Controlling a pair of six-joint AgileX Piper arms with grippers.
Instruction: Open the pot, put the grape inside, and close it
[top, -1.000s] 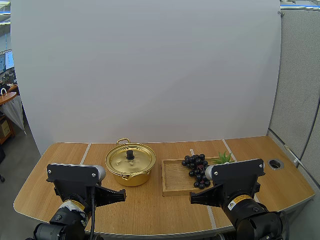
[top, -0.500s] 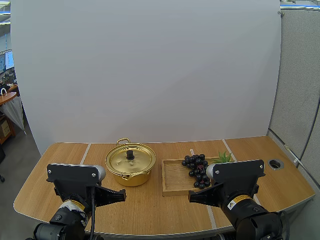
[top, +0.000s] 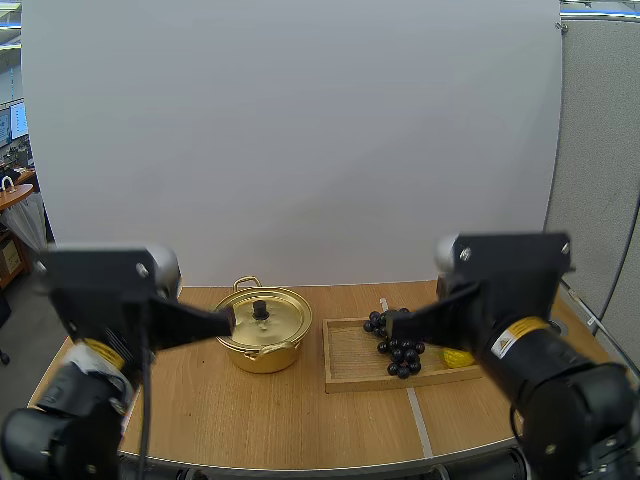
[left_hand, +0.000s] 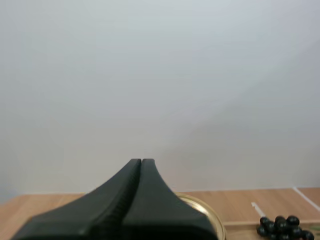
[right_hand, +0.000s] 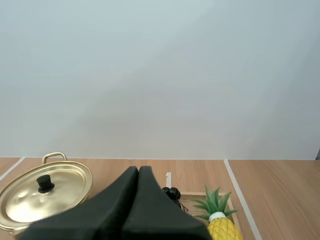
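A gold pot (top: 260, 330) stands on the table with its lid (top: 262, 317) on, a black knob (top: 261, 310) at the lid's centre. To its right, a bunch of dark grapes (top: 396, 341) lies on a wooden tray (top: 350, 354). My left gripper (top: 228, 320) is raised just left of the pot, its fingers (left_hand: 137, 172) together as one wedge. My right gripper (top: 392, 322) is held high, short of the grapes, also shut on nothing (right_hand: 138, 175). From the right wrist the pot (right_hand: 42, 192) shows beyond the fingers; from the left wrist the grapes (left_hand: 280, 226) lie beside the pot's rim (left_hand: 207, 212).
A toy pineapple (top: 458, 356) lies on the tray's right end, behind my right arm; its green crown and yellow body (right_hand: 220, 220) show from the right wrist. A round cable hole (top: 590, 322) sits at the table's right. Bare table lies in front of the pot and tray.
Both arms have risen almost straight up from low near the front edge. The left gripper now sits beside the pot, the right high up, short of the grapes. Pot, lid and grapes have not moved.
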